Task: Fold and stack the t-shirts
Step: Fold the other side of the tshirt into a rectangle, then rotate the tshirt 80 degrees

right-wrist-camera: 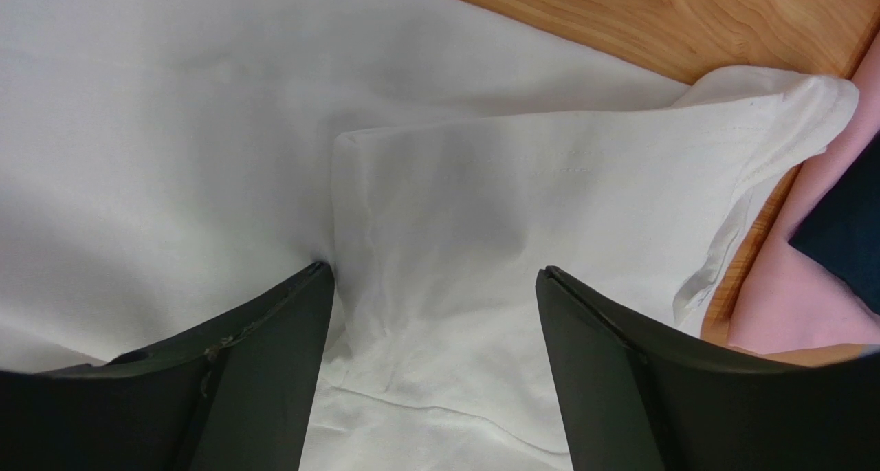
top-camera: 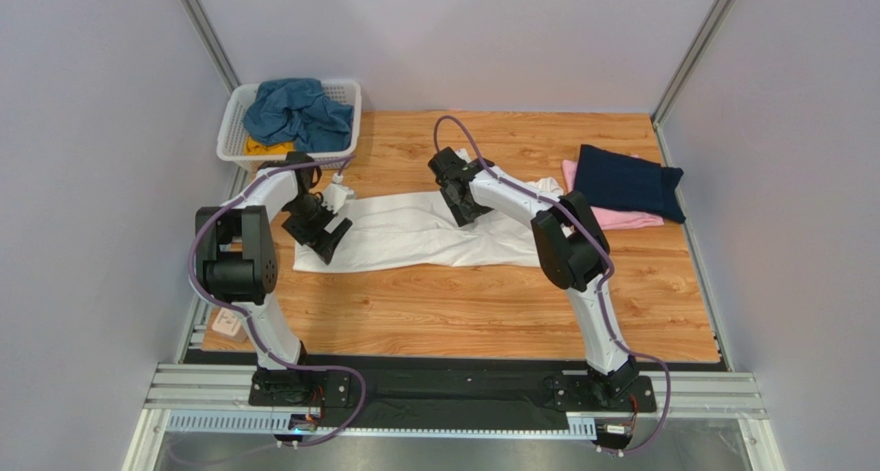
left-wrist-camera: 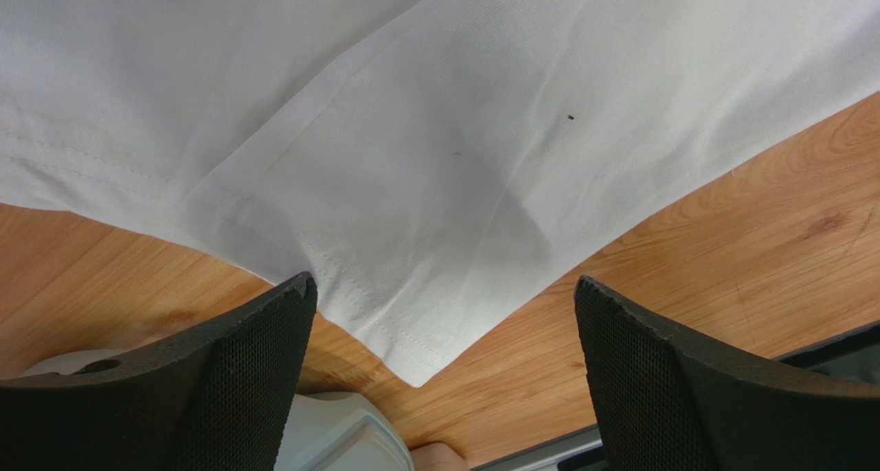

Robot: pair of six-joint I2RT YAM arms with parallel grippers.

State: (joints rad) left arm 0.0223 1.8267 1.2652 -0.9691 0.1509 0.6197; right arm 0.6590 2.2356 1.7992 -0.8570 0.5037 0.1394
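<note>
Grey walls are enclosing a wooden plank table (top-camera: 465, 306), where a large white cloth t-shirt (top-camera: 413, 234) is lying spread mid-table; left gripper (left-wrist-camera: 444, 282) and right gripper (right-wrist-camera: 434, 270) are both standing wide open over it.

Overhead looks down — both wrists close, seemingly sharing white t-shirt (top-camera: 413, 234).

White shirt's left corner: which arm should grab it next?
Left. The left hand, open, frames the corner of the white shirt; the right hand, also open, is over the folded flap at the other end.
</note>
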